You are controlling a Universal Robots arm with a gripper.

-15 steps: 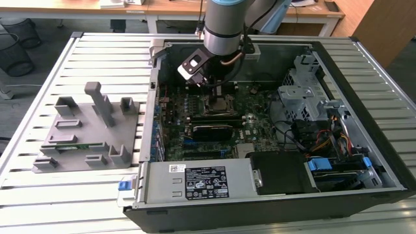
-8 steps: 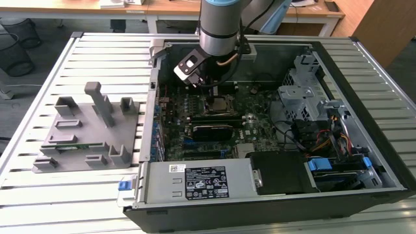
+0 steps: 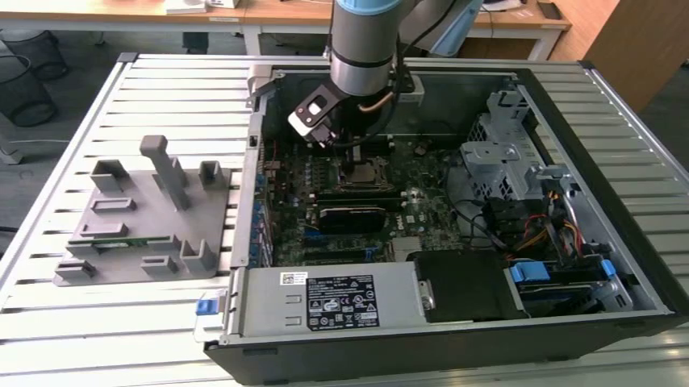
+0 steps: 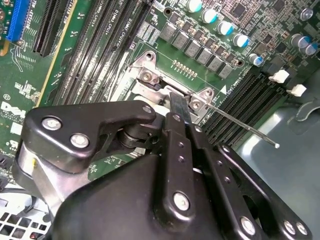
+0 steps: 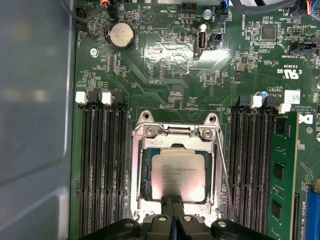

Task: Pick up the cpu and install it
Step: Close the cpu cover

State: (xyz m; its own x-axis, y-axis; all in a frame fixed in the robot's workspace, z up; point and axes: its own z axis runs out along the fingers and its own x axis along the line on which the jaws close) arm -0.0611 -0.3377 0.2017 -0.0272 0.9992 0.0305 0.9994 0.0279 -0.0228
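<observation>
cpu sits flat on the motherboard, square inside the socket frame edges, with gripper fingers pinched together on nothing, tips at the cpu's edge; I'd judge it light, rigid, slick-lidded, fragile underneath, so grip opposite side edges.

furniture: a pale slatted table is spanning the middle; wooden desks are standing behind it | bin: a black mesh wastebasket is sitting at the exterior view's left | floor: grey floor is showing beside it
</observation>
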